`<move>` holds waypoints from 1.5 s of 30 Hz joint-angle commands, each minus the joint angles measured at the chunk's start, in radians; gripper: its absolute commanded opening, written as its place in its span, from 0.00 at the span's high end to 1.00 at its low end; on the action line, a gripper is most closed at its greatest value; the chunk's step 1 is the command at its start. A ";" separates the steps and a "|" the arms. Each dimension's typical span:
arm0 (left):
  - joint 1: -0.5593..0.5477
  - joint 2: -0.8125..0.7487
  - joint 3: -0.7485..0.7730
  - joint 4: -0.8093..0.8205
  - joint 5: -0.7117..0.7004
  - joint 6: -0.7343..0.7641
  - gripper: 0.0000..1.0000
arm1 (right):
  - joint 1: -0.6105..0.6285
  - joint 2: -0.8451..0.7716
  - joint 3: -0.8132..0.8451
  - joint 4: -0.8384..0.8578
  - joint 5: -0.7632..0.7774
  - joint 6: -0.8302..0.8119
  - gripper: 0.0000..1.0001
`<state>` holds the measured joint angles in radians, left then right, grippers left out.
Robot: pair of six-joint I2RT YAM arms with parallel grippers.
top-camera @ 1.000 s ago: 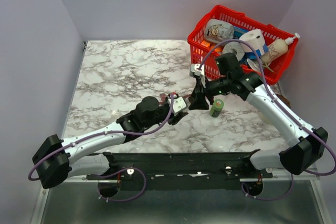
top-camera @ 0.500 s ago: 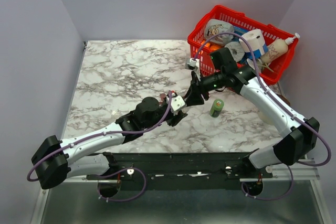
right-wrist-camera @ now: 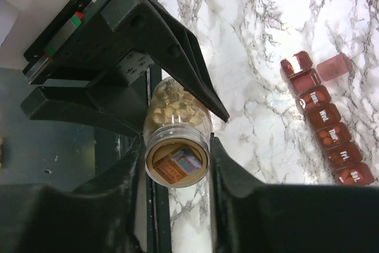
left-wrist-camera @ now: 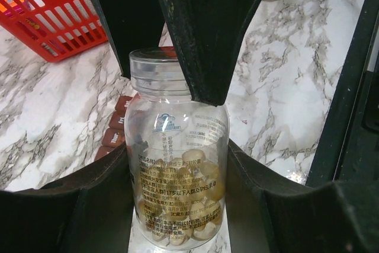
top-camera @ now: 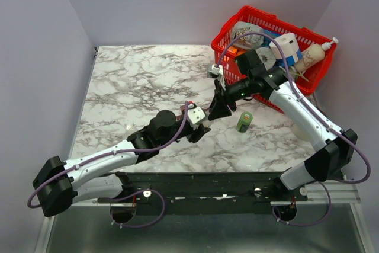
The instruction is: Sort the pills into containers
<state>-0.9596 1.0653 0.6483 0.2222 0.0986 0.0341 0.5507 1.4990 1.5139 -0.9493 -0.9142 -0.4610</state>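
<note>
My left gripper (top-camera: 199,130) and right gripper (top-camera: 218,109) are nose to nose mid marble table (top-camera: 130,81); there's a clear pill bottle between them. Small green bottle (top-camera: 244,121) upright, just right of them. Red mesh basket (top-camera: 227,28) back right: toilet roll (top-camera: 285,45), pump bottle (top-camera: 312,55), other clutter.

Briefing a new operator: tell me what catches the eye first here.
One clear pill bottle is held mid-table from two sides: the left gripper clamps its body, the right gripper its cap. The red-brown pill organiser lies beside them, and a red basket full of clutter sits at the far right corner.
</note>
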 commanded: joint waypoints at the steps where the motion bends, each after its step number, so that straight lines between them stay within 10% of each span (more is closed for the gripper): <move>1: 0.010 -0.030 -0.024 0.022 0.047 -0.025 1.00 | 0.012 0.029 0.052 -0.117 -0.044 -0.112 0.81; 9: 0.077 -0.070 -0.068 0.026 0.334 0.007 1.00 | 0.118 -0.069 -0.021 -0.224 -0.077 -0.846 0.84; 17: 0.182 -0.079 -0.078 -0.049 0.471 0.021 1.00 | 0.163 -0.088 -0.096 -0.056 0.025 -0.947 0.68; 21: 0.185 -0.114 -0.102 -0.053 0.403 0.030 1.00 | 0.163 -0.085 -0.092 0.006 0.026 -0.654 0.23; 24: 0.185 -0.140 -0.114 -0.049 0.336 0.026 1.00 | 0.163 -0.086 -0.051 0.049 0.049 -0.389 0.07; 36: 0.163 -0.189 -0.110 -0.107 0.118 0.039 1.00 | 0.130 -0.059 -0.037 0.225 0.259 0.428 0.06; 45: 0.148 -0.166 -0.087 -0.093 0.085 0.030 1.00 | 0.132 0.041 -0.044 0.244 0.209 0.607 0.07</move>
<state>-0.8059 0.8928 0.5282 0.1204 0.2276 0.0612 0.6842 1.4971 1.4792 -0.7261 -0.6964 0.0128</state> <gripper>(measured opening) 0.599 0.939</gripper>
